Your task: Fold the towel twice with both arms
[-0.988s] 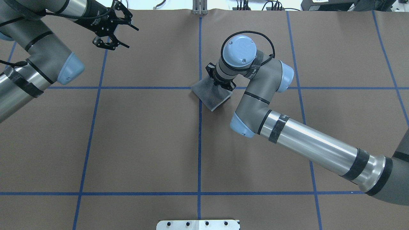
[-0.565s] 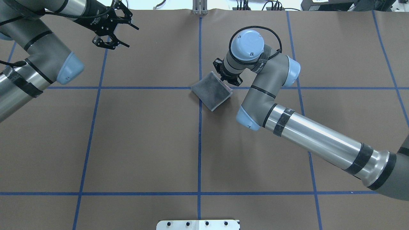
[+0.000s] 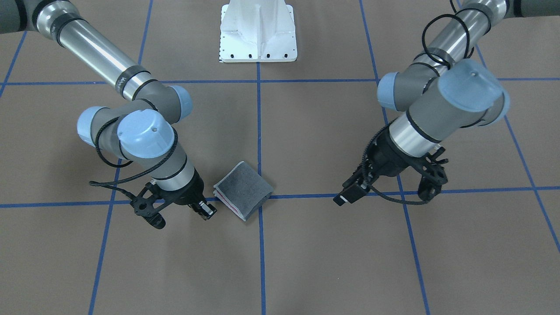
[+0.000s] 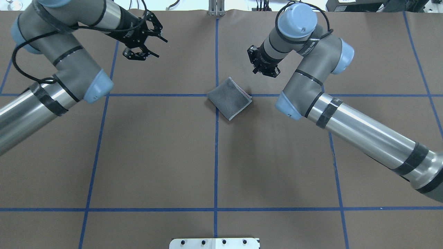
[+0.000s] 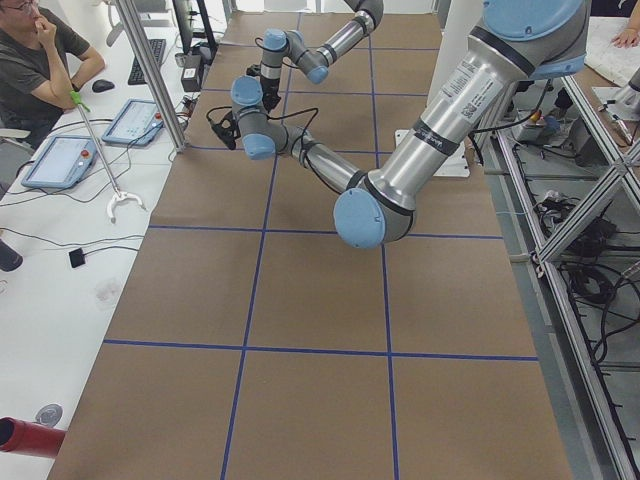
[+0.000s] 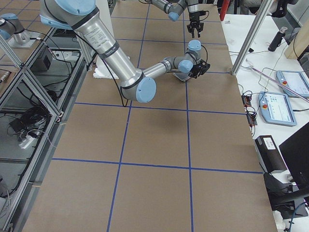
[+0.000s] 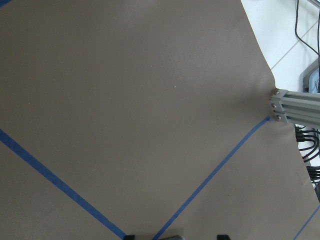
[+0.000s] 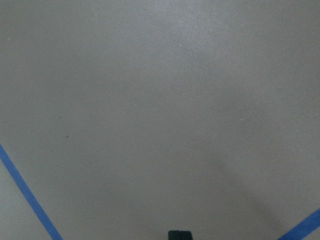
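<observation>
The towel (image 4: 229, 98) lies folded into a small square at the table's middle, dark grey face up, with a light grey hem and a pink strip at its right edge. It also shows in the front-facing view (image 3: 243, 188). My right gripper (image 4: 269, 71) is shut and empty, beyond and to the right of the towel, clear of it (image 3: 149, 215). The right wrist view shows only its closed tips over bare table. My left gripper (image 4: 161, 49) is open and empty at the far left, well away from the towel (image 3: 431, 183).
The brown table cover carries a grid of blue tape lines (image 4: 216, 155). The white pedestal base (image 3: 258, 35) stands at the near edge. An aluminium post (image 4: 215, 8) stands at the far edge, with cables behind it. An operator (image 5: 40, 60) sits beside the table.
My right gripper has moved away from the towel, risen and drawn back towards the far right. The towel stays folded flat. My left arm has swung a little to the right, still open.
</observation>
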You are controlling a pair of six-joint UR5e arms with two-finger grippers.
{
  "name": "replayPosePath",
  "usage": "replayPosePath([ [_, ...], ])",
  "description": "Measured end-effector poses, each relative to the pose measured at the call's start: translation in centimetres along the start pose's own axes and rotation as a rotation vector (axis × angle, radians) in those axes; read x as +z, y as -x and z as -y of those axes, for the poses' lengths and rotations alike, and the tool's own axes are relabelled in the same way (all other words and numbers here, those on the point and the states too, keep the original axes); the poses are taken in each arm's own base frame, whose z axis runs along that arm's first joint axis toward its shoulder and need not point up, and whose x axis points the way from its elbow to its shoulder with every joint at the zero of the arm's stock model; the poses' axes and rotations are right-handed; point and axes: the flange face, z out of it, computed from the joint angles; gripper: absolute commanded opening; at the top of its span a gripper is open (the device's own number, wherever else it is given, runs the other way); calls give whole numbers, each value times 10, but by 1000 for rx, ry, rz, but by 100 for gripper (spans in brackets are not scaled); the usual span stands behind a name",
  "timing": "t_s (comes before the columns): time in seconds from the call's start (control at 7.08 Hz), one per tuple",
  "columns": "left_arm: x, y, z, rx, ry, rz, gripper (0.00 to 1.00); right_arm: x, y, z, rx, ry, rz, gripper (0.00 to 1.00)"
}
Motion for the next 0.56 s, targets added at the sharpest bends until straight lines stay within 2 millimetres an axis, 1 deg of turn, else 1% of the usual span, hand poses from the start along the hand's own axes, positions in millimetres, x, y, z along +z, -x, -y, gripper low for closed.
replayPosePath([
  [0.14, 37, -4, -37, 23, -20, 5, 0, -16, -12, 23, -5, 17, 3, 0],
  [0.28, 77, -9, -75, 48, -40, 12, 0, -28, -25, 42, -11, 27, 5, 0],
  [0.42, 112, -8, -107, 67, -59, 21, 0, -38, -37, 55, -12, 37, 7, 0],
  [0.56, 137, -2, -133, 84, -76, 24, 0, -47, -49, 63, -11, 44, 11, 30],
])
